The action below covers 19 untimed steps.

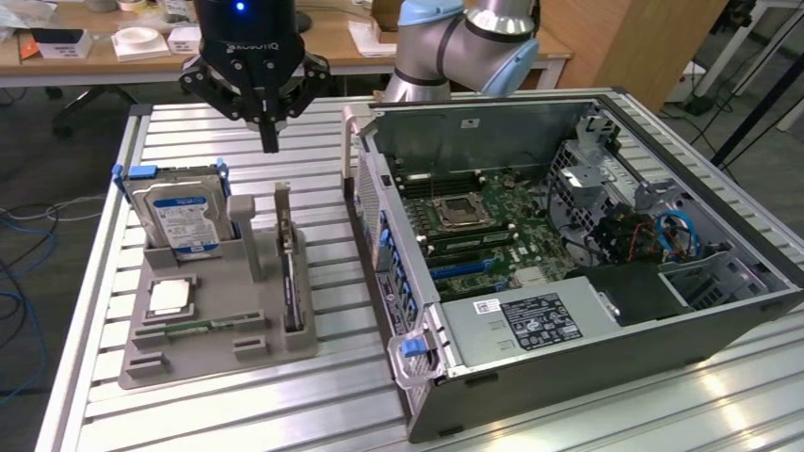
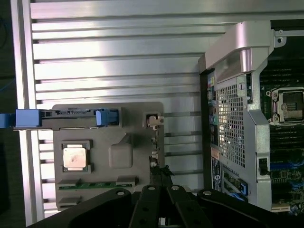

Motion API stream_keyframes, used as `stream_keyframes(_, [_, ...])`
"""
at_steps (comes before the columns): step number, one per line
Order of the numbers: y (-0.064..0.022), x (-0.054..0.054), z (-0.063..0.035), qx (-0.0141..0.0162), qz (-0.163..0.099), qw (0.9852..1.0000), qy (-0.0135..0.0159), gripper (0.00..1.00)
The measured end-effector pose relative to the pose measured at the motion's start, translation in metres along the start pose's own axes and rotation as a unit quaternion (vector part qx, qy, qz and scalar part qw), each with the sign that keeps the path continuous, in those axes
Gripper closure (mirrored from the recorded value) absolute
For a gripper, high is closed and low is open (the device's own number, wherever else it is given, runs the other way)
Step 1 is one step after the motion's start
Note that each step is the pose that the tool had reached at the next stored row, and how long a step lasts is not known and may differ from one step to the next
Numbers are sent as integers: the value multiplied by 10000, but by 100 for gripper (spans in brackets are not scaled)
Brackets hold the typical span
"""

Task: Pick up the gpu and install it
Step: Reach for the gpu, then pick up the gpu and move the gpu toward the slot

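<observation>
1. Fingers are pressed together w/ nothing pinched. They hang above the desk, near the far end of the grey tray, touching no part.
2. Gpu stands on edge in a slot of that tray, on the side nearest the pc case. Its bracket end points toward the fingers. Untouched, fully seated in the slot.
3. Also in the tray: hard drive upright w/ blue rails, cpu lying flat, memory stick on its long edge beside it. All are apart from the gpu.
4. Case lies open on its side at the exterior view's right of the tray, w/ the motherboard exposed.
5. Step in hand, as I read it: approach for the pick. Grasp not yet made, install not begun.
6. Wrist view puts the card's dark top edge close by the finger bases, so alignment looks approx right. Exact offset: can't tell.
7. The pick prob. calls for the fingers spread first, then set astride the thin top edge w/ one pad per face, in line w/ the card's long axis.
8. Risk, imo: shut fingers coming down would hit the card's edge. A skewed grip could jam it in the slot or tilt the tray.
</observation>
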<state>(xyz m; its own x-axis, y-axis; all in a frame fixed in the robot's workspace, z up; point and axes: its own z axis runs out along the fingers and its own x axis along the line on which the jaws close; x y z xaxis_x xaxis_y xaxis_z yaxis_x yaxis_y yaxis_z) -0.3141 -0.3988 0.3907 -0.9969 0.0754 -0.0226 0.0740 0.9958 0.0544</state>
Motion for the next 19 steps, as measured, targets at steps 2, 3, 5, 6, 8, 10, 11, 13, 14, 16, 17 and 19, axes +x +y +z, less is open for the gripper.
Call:
stream_keyframes(2, [-1,-1,0,0,0,10000,0,89])
stream_keyframes(3, [-2,-3,0,0,0,10000,0,89])
stream_keyframes(5, [-6,-10,1,0,-1,10000,0,89])
stream_keyframes(6, [-9,-14,2,0,-1,10000,0,89])
stream_keyframes(8, [-12,-21,2,0,0,10000,0,89])
stream_keyframes(10, [-18,-24,4,-1,0,10000,-1,89])
stream_keyframes(11, [-20,-24,4,-1,0,10000,-1,89])
stream_keyframes(13, [-22,-24,3,4,0,10000,0,89])
stream_keyframes(14, [-22,-24,3,4,0,10000,0,89])
stream_keyframes(16, [-22,-24,3,4,0,10000,0,89])
stream_keyframes(17, [-22,-24,3,4,0,10000,0,89])
stream_keyframes(19, [-29,-24,4,4,0,10000,-1,89])
